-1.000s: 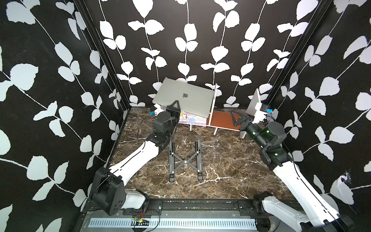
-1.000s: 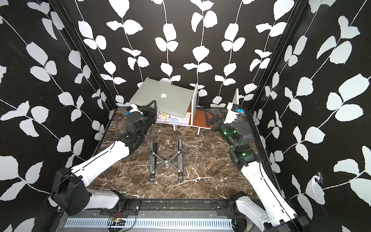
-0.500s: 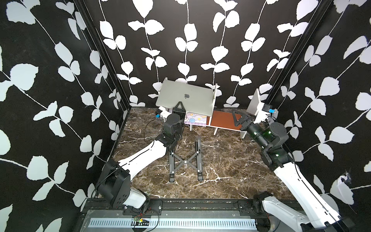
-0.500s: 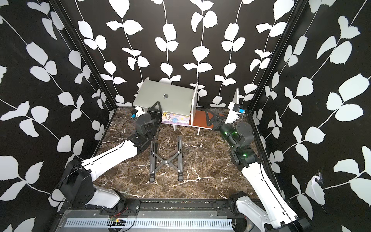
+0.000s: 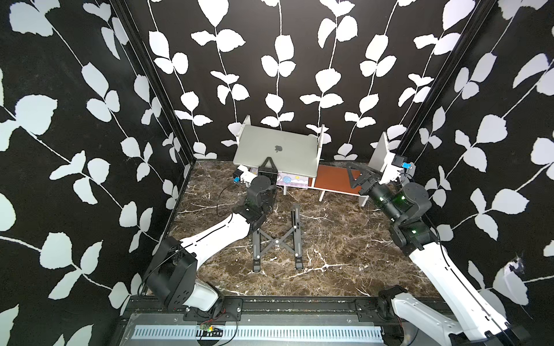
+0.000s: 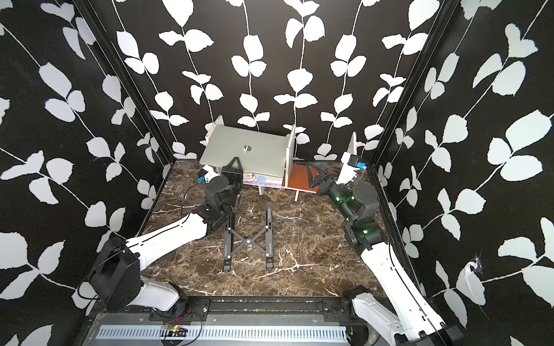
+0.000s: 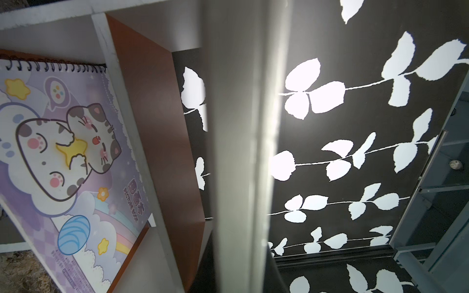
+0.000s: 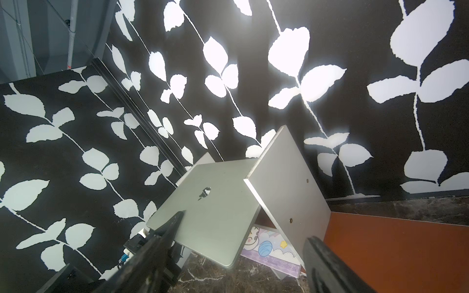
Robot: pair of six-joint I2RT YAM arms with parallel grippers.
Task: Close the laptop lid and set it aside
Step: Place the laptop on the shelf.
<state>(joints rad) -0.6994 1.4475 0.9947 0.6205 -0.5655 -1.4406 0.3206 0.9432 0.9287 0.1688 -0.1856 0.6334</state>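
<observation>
Top views: the laptop is closed, with the laptop lid and its small logo facing up. It lies tilted in the left compartment of the white rack, above the cartoon notebook. The left gripper is clamped on the middle of the near edge. Its arm stretches forward, high over the table, beside the black folding stand. The right gripper hovers over the brown board of the right compartment, jaws wide apart and empty.

Left wrist view: a blurred grey band crosses the picture. I judge it is the laptop edge inside the grip. The fingers are not visible here.

Right wrist view: the laptop side is just beside or touching the divider; I cannot tell which. Its near corner hangs free over the notebook. The two fingers have only air between them.

The laptop is probably stiff, thin and rather heavy for one pinch. Its smooth metal looks slippery, so it may turn in the grip. I think a deep hold at the middle of a long edge is best, with the free gripper under the hanging corner.
</observation>
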